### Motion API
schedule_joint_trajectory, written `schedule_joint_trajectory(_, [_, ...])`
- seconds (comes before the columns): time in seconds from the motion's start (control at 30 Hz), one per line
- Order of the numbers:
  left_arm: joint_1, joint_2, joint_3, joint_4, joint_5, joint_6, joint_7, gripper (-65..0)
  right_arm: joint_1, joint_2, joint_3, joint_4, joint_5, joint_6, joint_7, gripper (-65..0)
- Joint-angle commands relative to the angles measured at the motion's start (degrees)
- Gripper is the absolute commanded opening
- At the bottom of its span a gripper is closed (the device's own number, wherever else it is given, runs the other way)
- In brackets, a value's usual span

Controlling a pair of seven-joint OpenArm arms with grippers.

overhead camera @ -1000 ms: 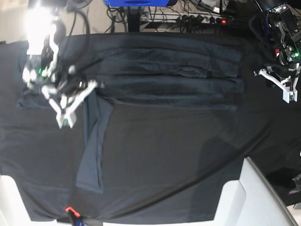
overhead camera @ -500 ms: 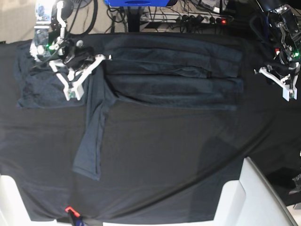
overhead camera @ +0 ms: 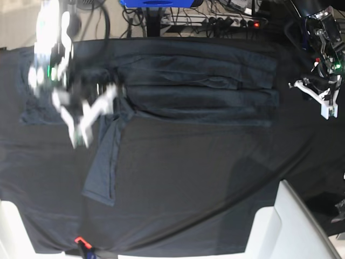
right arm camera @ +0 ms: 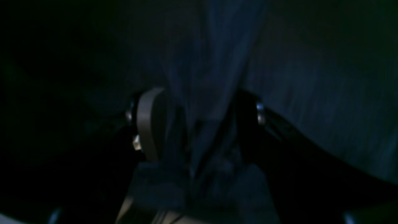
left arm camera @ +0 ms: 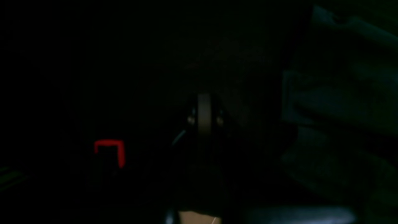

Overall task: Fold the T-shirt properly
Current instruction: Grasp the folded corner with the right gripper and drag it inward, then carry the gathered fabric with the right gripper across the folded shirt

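The dark slate-grey T-shirt (overhead camera: 199,86) lies folded in a long band across the far side of the black tablecloth (overhead camera: 205,178). One sleeve (overhead camera: 102,162) trails toward the front. My right gripper (overhead camera: 83,127) is blurred by motion at the shirt's left end, beside the top of that sleeve. In the right wrist view its fingers (right arm camera: 146,124) stand wide apart, open, with a loose fold of T-shirt (right arm camera: 202,93) between them. My left gripper (overhead camera: 326,105) hovers at the table's right edge, off the shirt. In the dark left wrist view the left gripper (left arm camera: 203,115) is shut on nothing.
White moulded shapes (overhead camera: 291,216) stand at the front right and the front left corner (overhead camera: 11,226). A small red marker (overhead camera: 79,240) sits at the front edge, and a red mark (left arm camera: 109,151) shows in the left wrist view. Cables and a power strip (overhead camera: 226,21) lie behind the table.
The right gripper has moved only slightly and its jaws have gone from shut to wide apart. The sleeve shifted slightly. The left arm has barely moved.
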Motion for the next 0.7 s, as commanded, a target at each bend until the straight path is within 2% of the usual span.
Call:
schedule_joint_trajectory(0.0, [-0.01,-1.03,-0.29,1.26,-0.23,0.03,-0.91,-65.0,4.11,0.39,0.3,-2.66,-0.42,-0.35,0.53,-31.4])
schedule_joint_trajectory(0.07, [2.01,-1.03,-0.29,2.14,-0.32,-0.41,-1.18,-65.0,11.41,0.48,0.48,-11.72,-0.42,-0.26,1.85,-31.4])
schedule_joint_trajectory(0.13, [4.47,-0.68,-0.29,3.37,-0.32,-4.45,-3.64,-65.0,17.56,0.48,0.48,-21.13,-0.42,-0.26,4.31,-31.5])
schedule_joint_trajectory(0.2, [7.81,-0.59,-0.29,4.17,-0.32,-9.02,-7.15,-65.0,22.49,0.48,0.48,-30.62,-0.42,-0.35,8.79,-31.5])
schedule_joint_trajectory(0.23, [9.39,-0.59,-0.38,4.17,-0.32,-10.26,-8.65,-65.0,24.42,0.48,0.48,-34.93,-0.42,-0.62,11.26,-31.5])
schedule_joint_trajectory(0.37, [14.05,-0.5,-1.96,3.64,-0.32,-11.4,-12.78,-65.0,29.69,1.79,0.48,-48.47,-0.42,-0.79,18.82,-31.5])
schedule_joint_trajectory(0.5, [15.46,1.17,-8.03,3.55,-0.32,-11.57,-14.19,-65.0,31.28,2.67,0.48,-54.18,-0.42,-0.88,23.21,-31.5])
schedule_joint_trajectory(0.6, [15.46,1.87,-11.99,3.55,-0.32,-12.1,-14.28,-65.0,31.28,4.26,0.48,-53.92,-0.42,-4.13,23.56,-31.5])
schedule_joint_trajectory(0.67, [15.46,1.87,-13.13,3.2,-0.32,-14.65,-14.1,-65.0,31.36,4.43,0.48,-54.0,-0.42,-5.36,23.74,-31.5])
